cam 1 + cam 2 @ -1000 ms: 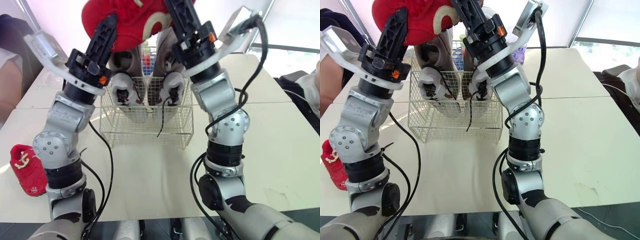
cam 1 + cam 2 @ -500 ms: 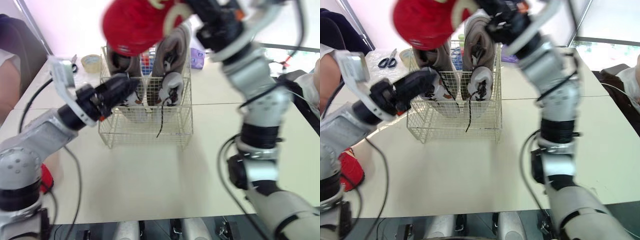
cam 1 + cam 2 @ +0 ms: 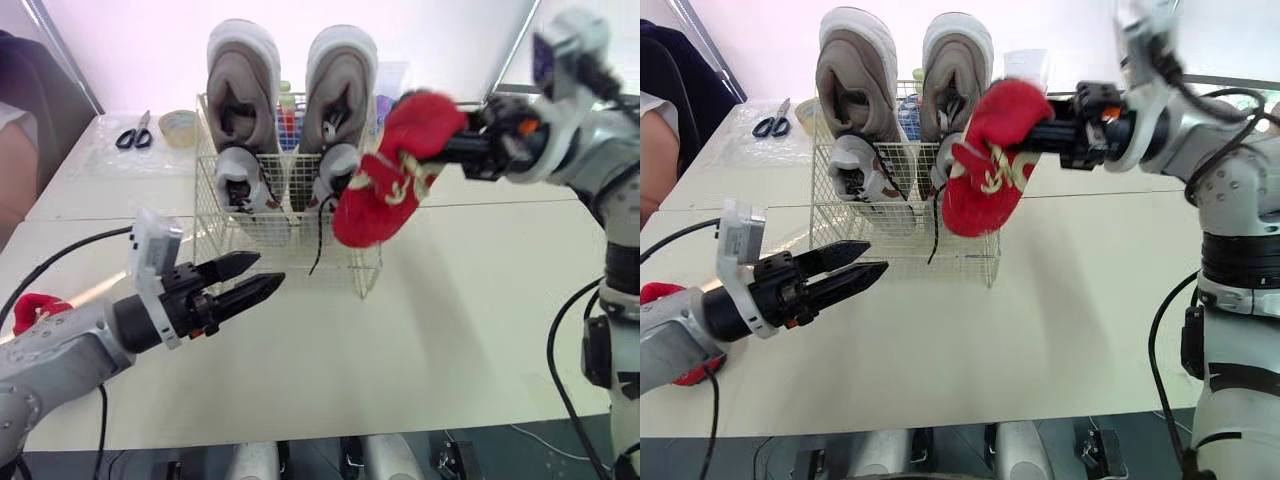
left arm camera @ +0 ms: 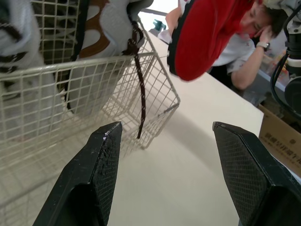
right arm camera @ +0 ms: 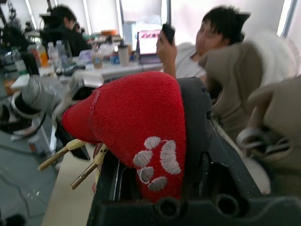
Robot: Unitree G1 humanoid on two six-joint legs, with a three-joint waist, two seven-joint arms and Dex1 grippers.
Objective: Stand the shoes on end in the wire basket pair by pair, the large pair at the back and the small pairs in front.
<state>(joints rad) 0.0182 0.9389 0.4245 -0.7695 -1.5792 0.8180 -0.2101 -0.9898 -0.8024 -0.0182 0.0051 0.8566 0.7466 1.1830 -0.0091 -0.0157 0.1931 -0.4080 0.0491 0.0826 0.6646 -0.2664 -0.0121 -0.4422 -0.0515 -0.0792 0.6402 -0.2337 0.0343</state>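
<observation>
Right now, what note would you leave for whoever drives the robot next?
Right gripper: shut on a red shoe, held up near the basket.
Left gripper: open, empty, low over the table before the basket.
Done: big grey pair stands at the back, small white pair in front of it.
Left: put this red shoe in, then the other red shoe lying on the table by the left arm.

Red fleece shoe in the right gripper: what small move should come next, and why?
Probably carry the red fleece shoe sideways until it hangs over the front strip of the white wire basket, which looks free. The right gripper holds the shoe in the air beside the basket's front corner; the large grey pair and the small white pair already stand further back.
</observation>
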